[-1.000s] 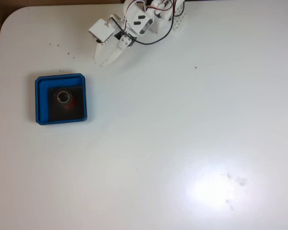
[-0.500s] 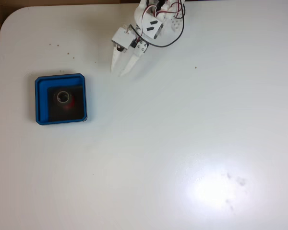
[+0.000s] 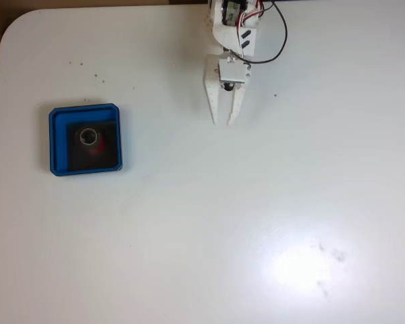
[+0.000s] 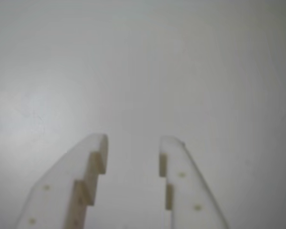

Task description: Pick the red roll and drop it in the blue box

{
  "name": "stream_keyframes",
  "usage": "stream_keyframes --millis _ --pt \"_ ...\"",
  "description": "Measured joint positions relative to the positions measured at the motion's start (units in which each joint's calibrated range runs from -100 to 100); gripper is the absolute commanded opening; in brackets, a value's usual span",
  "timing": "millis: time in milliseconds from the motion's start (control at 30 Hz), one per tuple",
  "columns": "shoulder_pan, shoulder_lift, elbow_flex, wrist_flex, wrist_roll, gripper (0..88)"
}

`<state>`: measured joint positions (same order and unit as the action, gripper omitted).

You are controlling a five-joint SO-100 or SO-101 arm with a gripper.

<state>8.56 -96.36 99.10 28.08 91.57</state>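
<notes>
Near the table's top edge in the fixed view, gripper (image 3: 225, 123) with jaws nearly shut and holding nothing, bare white table (image 3: 256, 216) around it, blue box (image 3: 54, 138) well apart toward the left edge, red roll (image 3: 90, 139) lying inside it.

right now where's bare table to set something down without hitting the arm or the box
The whole stretch of table right of the blue box and below the gripper in the fixed view is bare, down to the near edge. Taken spots: the box at the left, holding the red roll, and the arm at the top centre.
</notes>
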Motion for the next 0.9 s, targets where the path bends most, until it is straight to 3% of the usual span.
stream_keyframes --millis 233,500,900 --pt "-7.9 0.0 0.0 0.0 0.0 9.4" --pt "-8.4 0.0 0.0 0.0 0.0 0.0" --pt "-8.4 0.0 0.0 0.0 0.0 0.7"
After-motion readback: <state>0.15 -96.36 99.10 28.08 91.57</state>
